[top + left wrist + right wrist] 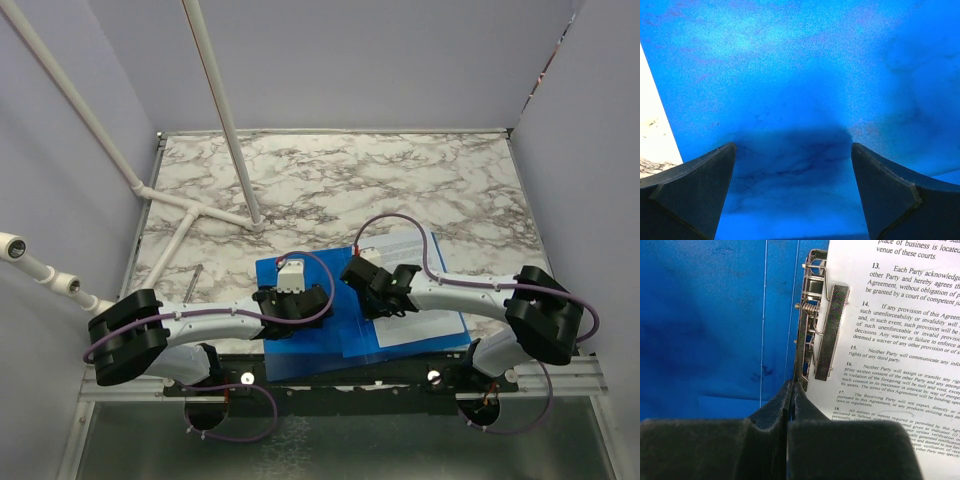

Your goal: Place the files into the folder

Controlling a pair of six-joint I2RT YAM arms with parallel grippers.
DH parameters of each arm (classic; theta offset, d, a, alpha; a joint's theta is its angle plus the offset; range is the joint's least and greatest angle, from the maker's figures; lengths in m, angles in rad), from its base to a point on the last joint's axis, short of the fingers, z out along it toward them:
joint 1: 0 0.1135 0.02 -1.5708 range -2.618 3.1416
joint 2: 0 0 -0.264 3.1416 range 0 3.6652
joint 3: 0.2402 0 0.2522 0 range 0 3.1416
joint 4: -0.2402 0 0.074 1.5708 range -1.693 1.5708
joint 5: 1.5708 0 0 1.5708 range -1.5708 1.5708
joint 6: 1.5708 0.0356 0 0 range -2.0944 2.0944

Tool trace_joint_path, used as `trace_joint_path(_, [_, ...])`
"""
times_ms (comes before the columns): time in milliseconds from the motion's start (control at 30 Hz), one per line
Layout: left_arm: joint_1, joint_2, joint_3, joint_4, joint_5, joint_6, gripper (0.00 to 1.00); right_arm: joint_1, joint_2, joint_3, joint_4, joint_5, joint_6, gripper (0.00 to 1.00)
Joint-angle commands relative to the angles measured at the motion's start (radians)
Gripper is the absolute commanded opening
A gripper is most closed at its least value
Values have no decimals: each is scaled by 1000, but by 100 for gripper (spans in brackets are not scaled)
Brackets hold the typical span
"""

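At the near edge of the table [400, 180], the right gripper [792, 387] is closed together and empty. Its tips are set at the open folder [300, 350]'s spine, just beside the metal clip [822, 330], whose bar lies on the left margin of the files [900, 340]. The left gripper [792, 150] is spread wide over the bare left cover. The sheets appear seated, so closing the cover is judged next, which needs a hold under its left edge. Open room lies toward the far edge.

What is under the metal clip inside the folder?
The clip sits over the left edge of the files, in the folder. Only the top printed sheet shows; anything beneath is covered.
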Motion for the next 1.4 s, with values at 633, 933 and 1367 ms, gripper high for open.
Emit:
trace_joint_path(633, [-3, 22, -55, 17, 115, -41, 99, 10, -132, 109, -94, 53, 54, 15])
trace_joint_path(933, [-3, -55, -16, 15, 92, 3, 99, 10, -103, 143, -139, 150, 34, 35])
trace_joint_path(1367, [-2, -255, 107, -138, -24, 70, 99, 2, 40, 155, -73, 172, 7, 36])
